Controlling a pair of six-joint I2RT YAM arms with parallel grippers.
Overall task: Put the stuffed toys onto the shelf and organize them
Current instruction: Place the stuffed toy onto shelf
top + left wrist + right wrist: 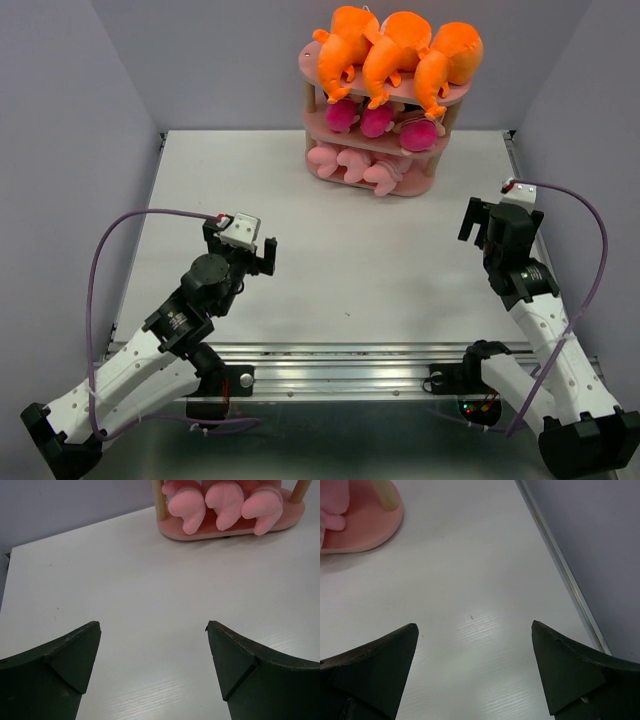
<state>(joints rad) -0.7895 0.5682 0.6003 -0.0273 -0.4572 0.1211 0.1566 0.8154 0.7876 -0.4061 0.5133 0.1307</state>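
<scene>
1. From above: the shelf (pixel 421 187) stood far back on the table (pixel 330 270); orange toys (pixel 400 55) on top, magenta dolls (pixel 378 120) in the middle, pink pigs (pixel 350 160) at the bottom.
2. Left wrist: the left gripper (pixel 243 258) was spread wide and held nothing; the pigs sat far ahead.
3. Right wrist: the right gripper (pixel 490 225) was spread wide and held nothing; the shelf edge was at the far left.

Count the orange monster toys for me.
3. One orange monster at left, one in the middle, one at right, side by side on the shelf's top tier. Others could be hidden behind them.
</scene>
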